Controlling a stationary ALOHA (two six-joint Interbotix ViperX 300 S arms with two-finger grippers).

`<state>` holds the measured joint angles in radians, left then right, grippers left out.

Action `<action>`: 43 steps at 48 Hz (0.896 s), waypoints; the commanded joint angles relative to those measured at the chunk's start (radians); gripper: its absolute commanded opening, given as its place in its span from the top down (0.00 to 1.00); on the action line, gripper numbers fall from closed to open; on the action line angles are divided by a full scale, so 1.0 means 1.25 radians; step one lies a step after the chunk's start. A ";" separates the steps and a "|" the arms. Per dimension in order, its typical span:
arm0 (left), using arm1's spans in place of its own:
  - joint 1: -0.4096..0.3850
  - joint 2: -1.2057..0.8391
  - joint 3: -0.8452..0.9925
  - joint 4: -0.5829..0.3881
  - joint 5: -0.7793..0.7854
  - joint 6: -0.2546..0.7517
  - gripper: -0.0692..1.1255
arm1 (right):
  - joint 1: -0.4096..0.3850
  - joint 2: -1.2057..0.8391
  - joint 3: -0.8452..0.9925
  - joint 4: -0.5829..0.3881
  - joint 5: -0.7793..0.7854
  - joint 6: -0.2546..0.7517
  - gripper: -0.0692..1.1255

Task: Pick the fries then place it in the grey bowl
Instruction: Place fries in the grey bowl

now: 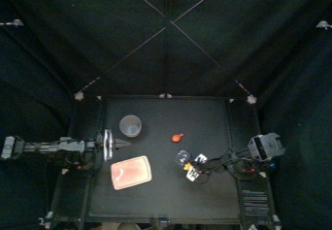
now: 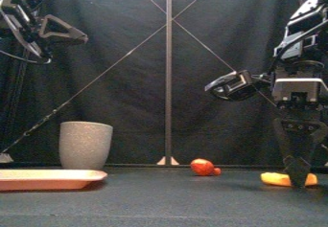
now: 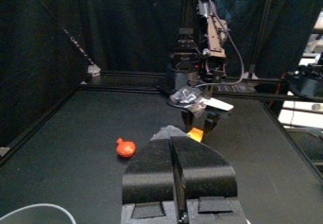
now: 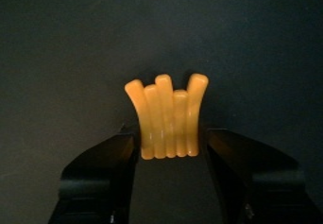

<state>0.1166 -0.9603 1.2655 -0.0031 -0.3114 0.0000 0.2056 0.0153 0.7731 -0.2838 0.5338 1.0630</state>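
Fries (image 4: 167, 114) lie flat on the table (image 1: 155, 113), front-right quarter, directly under the right gripper (image 4: 171, 143). Right wrist view: the jaws stand open, one on each side of the bundle's joined end, with little gap on either side. No grip yet, as far as can be seen. The bundle's long axis runs away from the wrist, parallel to the jaw faces, so closing would squeeze across the narrow width. Alignment looks good.

Front view: the jaw tips are down at table level, over the right-hand end of the fries, with most of the length sticking out to the left.

Cup (image 2: 84, 145) stands upright, well apart, back and left of the fries. A red toy (image 2: 202, 167) sits roughly between the two. The tray (image 2: 52, 178) is front-left, not on the likely path.

Left gripper (image 3: 180, 145) rests at the left edge, jaws pressed together, holding nothing. The right arm is clearly the nearer one.

Judgement: the next move is close and lift, then carry back-left to the cup. The hold is off-centre, so the bundle may tip on lifting.
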 commanded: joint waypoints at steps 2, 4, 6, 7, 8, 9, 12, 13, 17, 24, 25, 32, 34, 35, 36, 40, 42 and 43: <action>0.001 0.002 -0.011 0.000 -0.007 -0.001 0.95 | -0.004 -0.029 -0.020 -0.004 -0.004 -0.001 0.44; 0.001 0.002 -0.012 0.000 -0.007 -0.001 0.95 | -0.007 -0.034 -0.032 -0.007 -0.004 -0.007 0.48; 0.001 0.002 -0.012 0.000 -0.007 -0.001 0.95 | -0.013 -0.042 -0.045 -0.016 -0.005 -0.009 0.50; 0.001 0.002 -0.013 0.000 -0.007 -0.001 0.95 | -0.017 -0.047 -0.054 -0.023 -0.005 -0.010 0.51; 0.001 0.002 -0.015 0.000 -0.009 -0.001 0.95 | -0.022 -0.053 -0.063 -0.032 -0.005 -0.010 0.51; 0.001 0.002 -0.015 0.000 -0.010 -0.001 0.95 | -0.027 -0.059 -0.074 -0.043 -0.005 -0.010 0.51; 0.001 0.002 -0.016 0.000 -0.017 -0.001 0.95 | -0.054 -0.080 -0.115 -0.096 -0.007 -0.011 0.51; 0.001 0.002 -0.015 0.000 -0.018 0.000 0.95 | -0.063 -0.086 -0.128 -0.115 -0.010 -0.010 0.51; 0.001 0.002 -0.016 0.000 -0.031 0.001 0.95 | -0.102 -0.099 -0.180 -0.207 -0.034 -0.010 0.51; 0.001 0.002 -0.016 0.000 -0.043 0.001 0.95 | -0.193 -0.075 -0.269 -0.396 -0.161 0.000 0.51; 0.001 0.002 -0.016 0.000 -0.043 0.000 0.95 | -0.210 -0.066 -0.281 -0.414 -0.182 0.001 0.51; 0.004 0.002 -0.016 -0.002 -0.043 0.000 0.95 | -0.317 0.016 -0.378 -0.472 -0.323 0.000 0.51; 0.004 0.002 -0.016 -0.002 -0.043 0.001 0.95 | -0.346 0.054 -0.418 -0.471 -0.361 -0.001 0.51; 0.004 0.002 -0.016 -0.002 -0.044 0.001 0.95 | -0.356 0.071 -0.434 -0.471 -0.376 -0.002 0.51; 0.004 0.002 -0.016 -0.002 -0.043 0.001 0.95 | -0.364 0.090 -0.452 -0.471 -0.388 -0.005 0.51; 0.004 0.002 -0.016 -0.004 -0.044 0.002 0.95 | -0.391 0.162 -0.523 -0.472 -0.423 -0.009 0.51; 0.004 0.002 -0.015 -0.004 -0.044 0.001 0.95 | -0.400 0.206 -0.569 -0.479 -0.434 -0.011 0.50; 0.004 0.002 -0.013 -0.004 -0.044 0.000 0.95 | -0.403 0.222 -0.587 -0.480 -0.437 -0.010 0.50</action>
<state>0.1181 -0.9603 1.2655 -0.0061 -0.3559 0.0015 -0.2807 0.2516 0.1381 -0.8759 0.0153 1.0523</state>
